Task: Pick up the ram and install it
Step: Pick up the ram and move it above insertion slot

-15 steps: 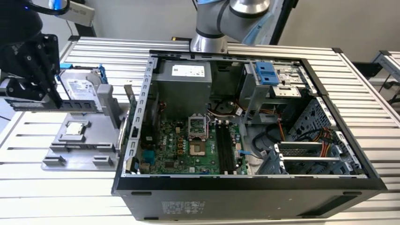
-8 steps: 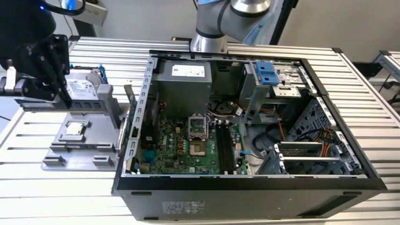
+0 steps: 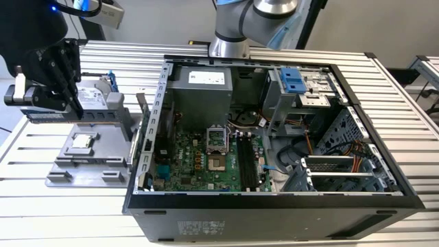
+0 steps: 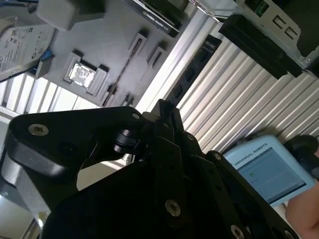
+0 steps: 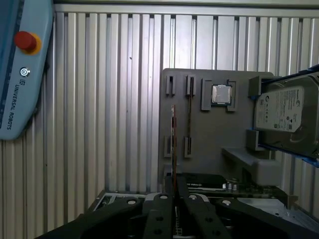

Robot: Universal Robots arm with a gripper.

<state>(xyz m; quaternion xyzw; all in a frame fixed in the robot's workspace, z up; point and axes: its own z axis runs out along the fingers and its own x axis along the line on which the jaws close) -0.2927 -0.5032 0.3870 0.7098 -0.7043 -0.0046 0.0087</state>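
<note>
My gripper (image 5: 173, 193) is shut on the ram (image 5: 173, 144), a thin dark stick seen edge-on between the two black fingers (image 5: 192, 201). In the exterior view the gripper (image 3: 69, 110) hangs at the far left, above the grey parts holder (image 3: 61, 172), with the ram (image 3: 42, 117) lying level at its fingertips. The second wrist view shows the closed fingers (image 4: 167, 149) from behind, with the holder (image 4: 119, 30) beyond them. The open computer case (image 3: 163, 103) lies to the exterior view's right, its motherboard memory slots (image 3: 247, 160) showing as long dark strips.
On the holder sit a silver hard drive (image 5: 284, 114) in a blue frame and a square processor (image 5: 221, 94). A blue-grey teach pendant (image 5: 20, 64) lies on the slatted metal table (image 5: 109, 124), and a person's hand (image 4: 305, 211) is beside the pendant (image 4: 269, 169).
</note>
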